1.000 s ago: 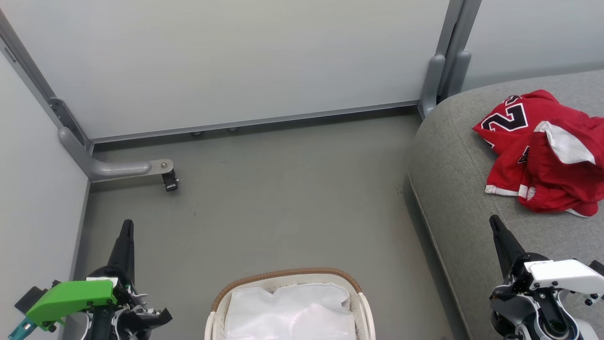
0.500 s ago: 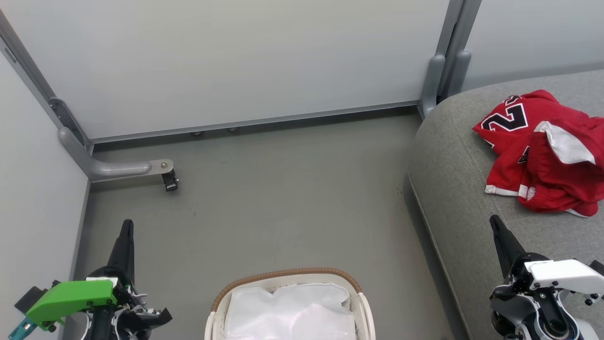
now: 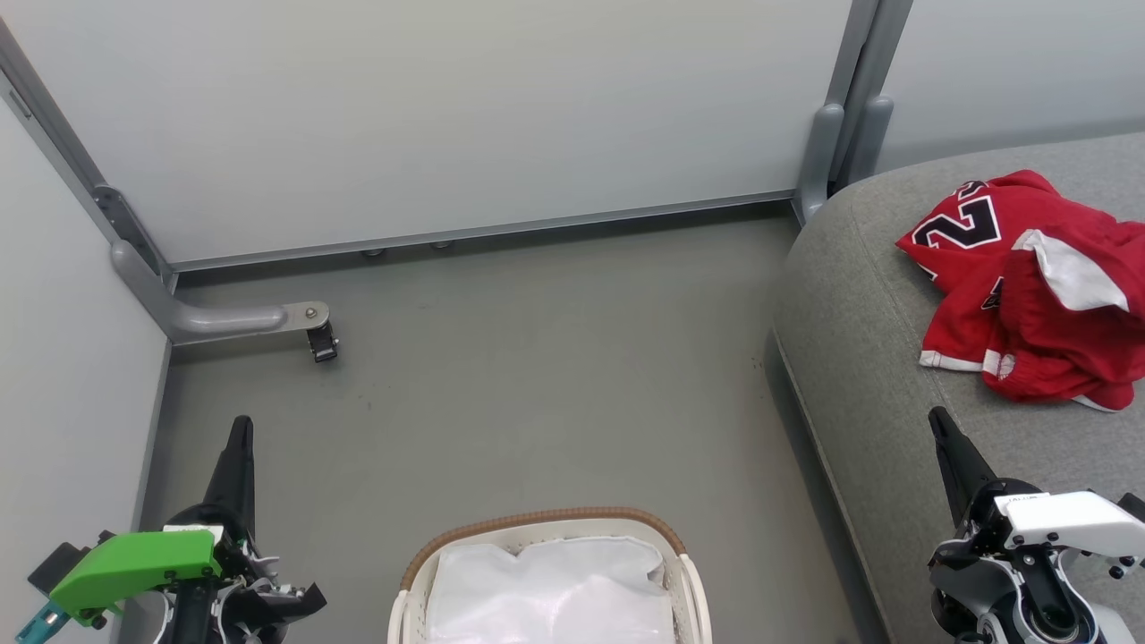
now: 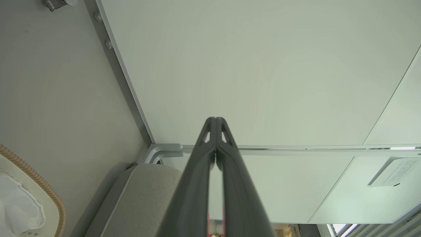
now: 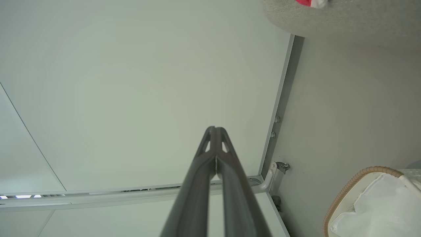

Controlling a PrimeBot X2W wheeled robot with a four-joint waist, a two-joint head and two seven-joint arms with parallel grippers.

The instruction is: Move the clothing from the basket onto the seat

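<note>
Already the red clothing lies bunched on the grey seat; the basket stands on the floor well apart, holding its white liner. The left tool and right tool each have fingers pressed together, gripping nothing.

Two red garments lie in one heap at the right edge of the head view: one jersey with numerals and one other red piece. One grey seat is under them. One basket is at the bottom centre, with one white liner in it. There are two grippers, the left gripper at lower left and the right gripper at lower right, each with two fingers. One caster is at the left, and two grey posts at the upper right.
</note>
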